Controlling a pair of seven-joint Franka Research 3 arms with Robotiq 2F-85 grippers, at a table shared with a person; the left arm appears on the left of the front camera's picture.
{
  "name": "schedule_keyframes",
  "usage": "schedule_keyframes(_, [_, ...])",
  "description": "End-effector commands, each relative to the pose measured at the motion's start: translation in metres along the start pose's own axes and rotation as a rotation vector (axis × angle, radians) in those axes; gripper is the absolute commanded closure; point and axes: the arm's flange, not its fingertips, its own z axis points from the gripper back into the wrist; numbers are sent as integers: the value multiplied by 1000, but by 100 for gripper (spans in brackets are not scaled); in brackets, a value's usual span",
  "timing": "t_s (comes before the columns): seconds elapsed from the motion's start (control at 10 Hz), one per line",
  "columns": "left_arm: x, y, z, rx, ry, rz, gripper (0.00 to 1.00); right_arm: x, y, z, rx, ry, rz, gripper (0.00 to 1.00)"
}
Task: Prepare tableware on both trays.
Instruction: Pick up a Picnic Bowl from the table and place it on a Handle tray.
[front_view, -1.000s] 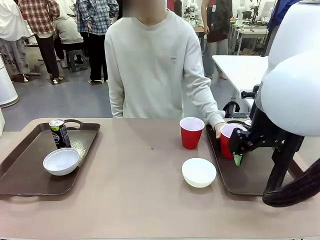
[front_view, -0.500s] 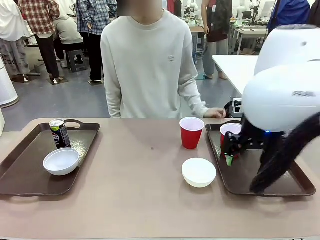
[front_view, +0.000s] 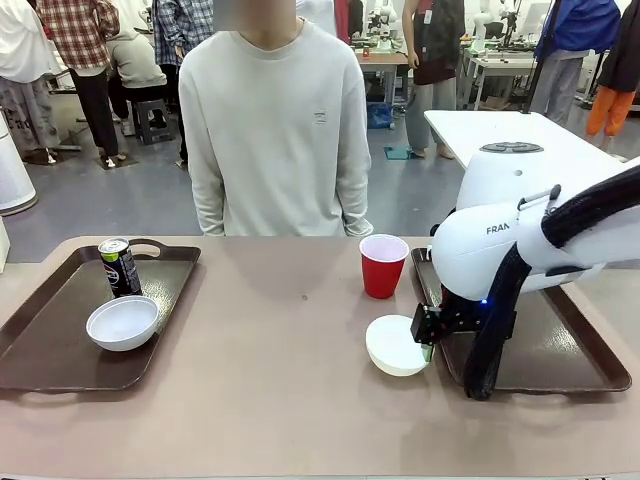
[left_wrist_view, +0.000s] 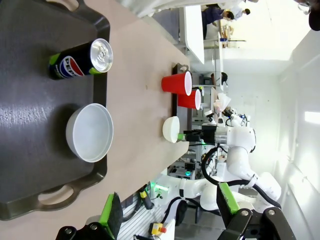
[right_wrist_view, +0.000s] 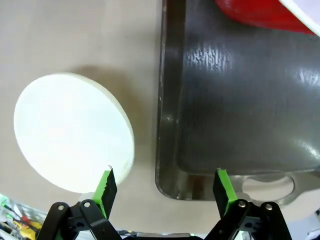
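- Right hand (front_view: 427, 337) has swung left off the right tray (front_view: 575, 372) to the loose bowl (front_view: 392, 345); the person (front_view: 275, 130) has pulled their hand back from that tray.
- Right hand is open and empty; in its wrist view one finger is over the bowl's edge, the other over the tray rim.
- Loose bowl sits on the worktop (front_view: 280, 400), just beside the right tray and outside it.
- One cup (front_view: 383, 265) stands on the worktop near that tray; the tray cup (left_wrist_view: 190, 99) is on it.
- Left tray (front_view: 40, 352) holds a can (front_view: 119, 266) and the left bowl (front_view: 122, 322).
- Left hand (left_wrist_view: 169, 207) hangs open off its near side.
- Step, likely: fetching the loose bowl for the right tray.
- Next move probably needs the rim between the fingers, a firm close, then a lift over the tray rim.
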Motion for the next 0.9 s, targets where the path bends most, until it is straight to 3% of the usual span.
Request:
schedule_keyframes(0.0, [-1,-1,2,-7,1,-6,0,11,6,8,59,-8,19,0])
schedule_keyframes(0.4, [-1,-1,2,-7,1,-6,0,20,17,10,87,-30,48,0])
schedule_keyframes(0.8, [-1,-1,2,-7,1,-6,0,25,21,4,198,-85,131,0])
